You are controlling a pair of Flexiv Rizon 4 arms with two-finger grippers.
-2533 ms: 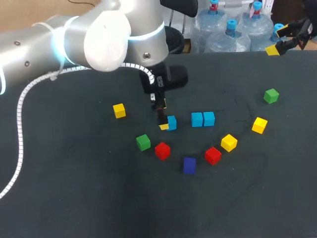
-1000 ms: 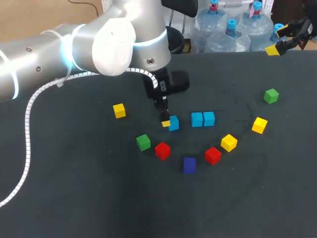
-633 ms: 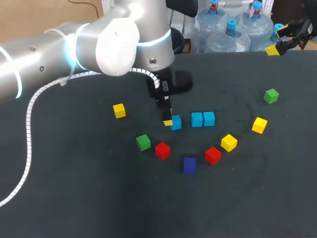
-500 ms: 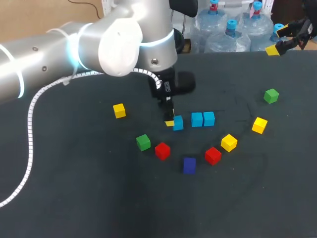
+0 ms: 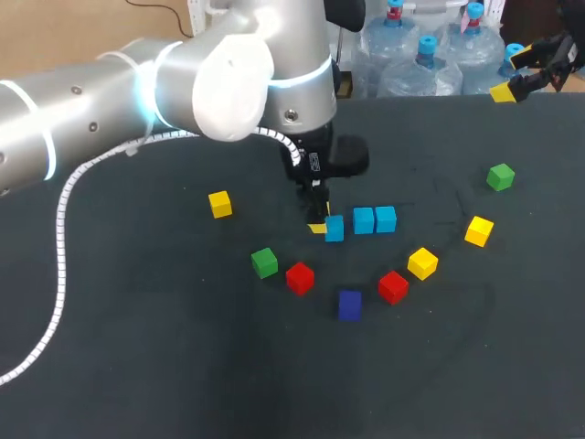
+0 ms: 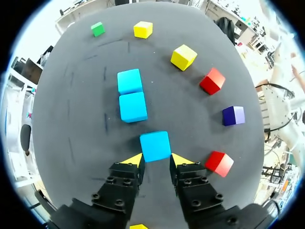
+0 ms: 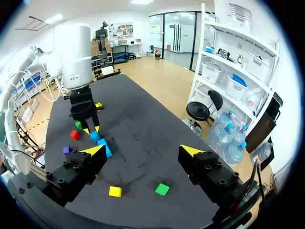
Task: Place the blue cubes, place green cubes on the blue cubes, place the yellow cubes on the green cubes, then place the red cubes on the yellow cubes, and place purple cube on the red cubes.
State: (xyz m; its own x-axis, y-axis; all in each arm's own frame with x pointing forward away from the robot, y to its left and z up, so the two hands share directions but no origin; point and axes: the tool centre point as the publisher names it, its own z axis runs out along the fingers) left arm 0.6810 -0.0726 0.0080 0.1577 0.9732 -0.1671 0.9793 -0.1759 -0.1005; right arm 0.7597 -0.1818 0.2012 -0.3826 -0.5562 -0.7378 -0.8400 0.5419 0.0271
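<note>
Three blue cubes lie around the middle of the dark table (image 5: 128,366); the blue pair (image 5: 364,220) sits side by side, touching, & the third blue cube (image 5: 334,229) rests on the tabletop just beside that pair w/ a small gap. In the left wrist view most of the third blue cube sticks out ahead of the left gripper (image 6: 157,161), whose yellow tips press its two sides at the near corners, so this gripper is closed narrow on it; the left arm (image 5: 210,82) comes in from the left & reaches to the middle. Nearer the robot, a green cube (image 5: 265,262), a red cube (image 5: 300,278), the purple cube (image 5: 349,305), a 2nd red cube (image 5: 393,286) & a yellow cube (image 5: 422,263) lie in a loose arc, all apart. Another yellow cube (image 5: 219,204) lies alone on the left side; a 3rd yellow cube (image 5: 479,230) & a 2nd green cube (image 5: 500,176) lie well off to the right. The right gripper (image 7: 143,151) hangs at the table's far right corner, fingers spread wide w/ nothing between them.
</note>
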